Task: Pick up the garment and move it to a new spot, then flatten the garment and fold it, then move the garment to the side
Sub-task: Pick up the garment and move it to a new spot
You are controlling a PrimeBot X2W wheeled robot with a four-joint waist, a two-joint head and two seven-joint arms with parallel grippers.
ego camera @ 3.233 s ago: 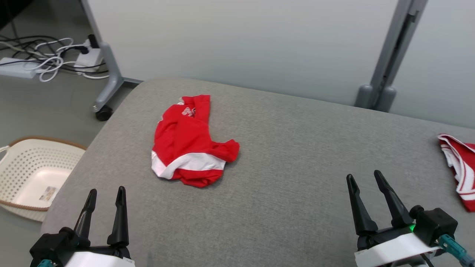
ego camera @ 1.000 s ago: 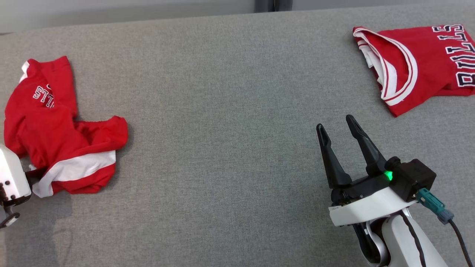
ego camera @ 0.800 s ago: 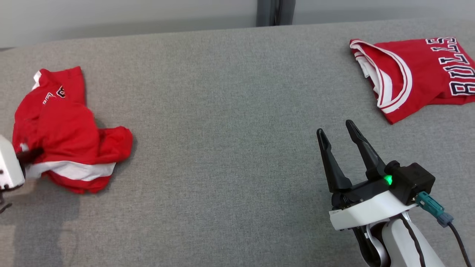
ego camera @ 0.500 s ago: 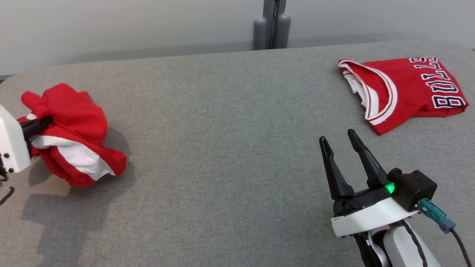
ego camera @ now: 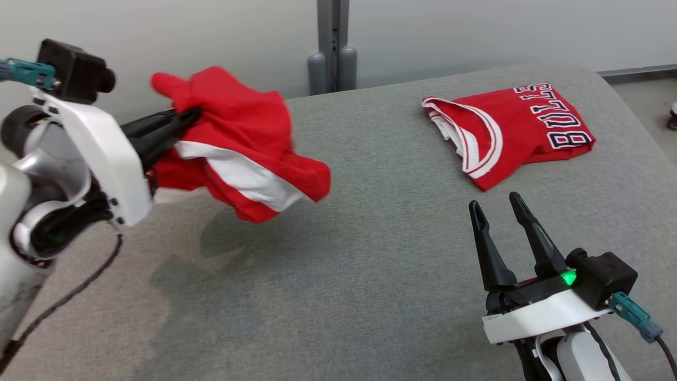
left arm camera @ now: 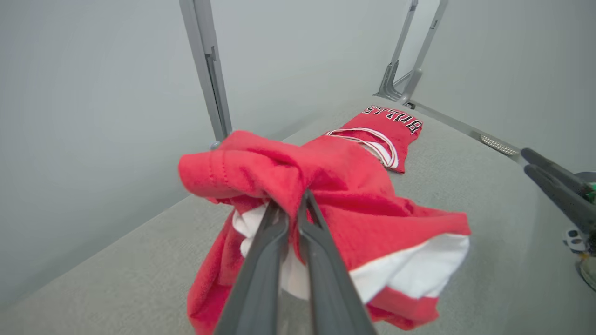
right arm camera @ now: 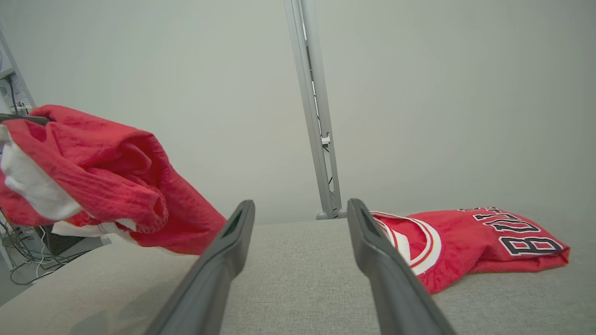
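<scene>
Garment [ego camera: 240,124] hangs clamped in left jaws

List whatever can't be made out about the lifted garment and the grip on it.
- Tips of the left gripper: head and left wrist views, buried in cloth of the garment; how much fabric is pinched is unclear.
- Garment's type and lettering: every view, hidden by its own bunched folds.
- Garment's left end: right wrist view, cut off by the frame edge.

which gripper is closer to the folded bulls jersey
Right. The right gripper is open just in front of the folded Bulls jersey, not touching it. The left gripper is far across the grey surface, shut on the crumpled red garment held in the air.
</scene>
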